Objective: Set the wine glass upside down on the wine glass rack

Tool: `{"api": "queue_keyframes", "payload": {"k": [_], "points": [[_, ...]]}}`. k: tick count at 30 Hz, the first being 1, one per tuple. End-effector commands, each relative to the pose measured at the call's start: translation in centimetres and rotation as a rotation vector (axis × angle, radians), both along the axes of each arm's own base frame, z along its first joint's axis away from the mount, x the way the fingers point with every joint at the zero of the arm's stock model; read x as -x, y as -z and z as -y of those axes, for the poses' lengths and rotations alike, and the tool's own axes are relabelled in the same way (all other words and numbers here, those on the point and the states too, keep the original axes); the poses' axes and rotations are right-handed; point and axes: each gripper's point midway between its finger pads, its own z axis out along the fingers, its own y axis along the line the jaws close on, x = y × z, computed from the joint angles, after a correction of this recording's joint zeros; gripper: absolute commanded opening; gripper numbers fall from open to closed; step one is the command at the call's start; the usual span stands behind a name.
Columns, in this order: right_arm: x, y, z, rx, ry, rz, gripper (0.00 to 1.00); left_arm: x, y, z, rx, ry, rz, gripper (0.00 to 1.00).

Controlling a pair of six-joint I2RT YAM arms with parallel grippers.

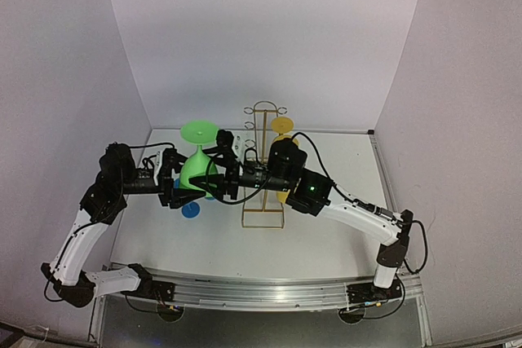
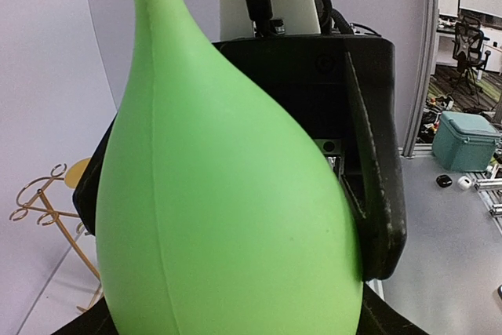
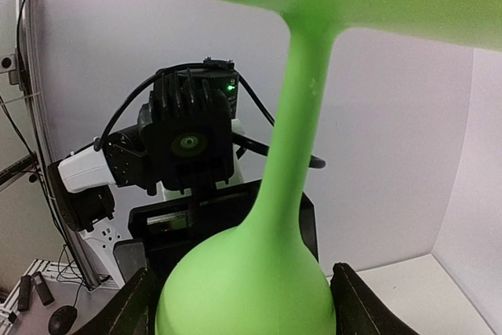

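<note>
One green wine glass [image 2: 227, 194], foot up; one gold rack [image 1: 263, 226].

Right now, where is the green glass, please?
In the top view, the green glass is upside down in the right gripper, just left of the rack.

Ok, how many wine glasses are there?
3. The green glass is upside down, left of the rack. The yellow glass sits by the rack's right side. The blue glass lies mostly hidden under the left arm. Others may be hidden.
</note>
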Motion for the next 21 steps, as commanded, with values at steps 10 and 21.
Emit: {"api": "queue_keyframes", "payload": {"k": [10, 21], "points": [[-0.3, -0.5, -0.2, -0.044, 0.024, 0.010, 0.47, 1.6, -2.8, -0.1, 0.100, 0.063, 0.021, 0.48], [-1.0, -0.4, 0.5, -0.060, 0.078, 0.000, 0.76, 0.4, -2.5, -0.6, 0.131, -0.033, 0.040, 0.34]]}}
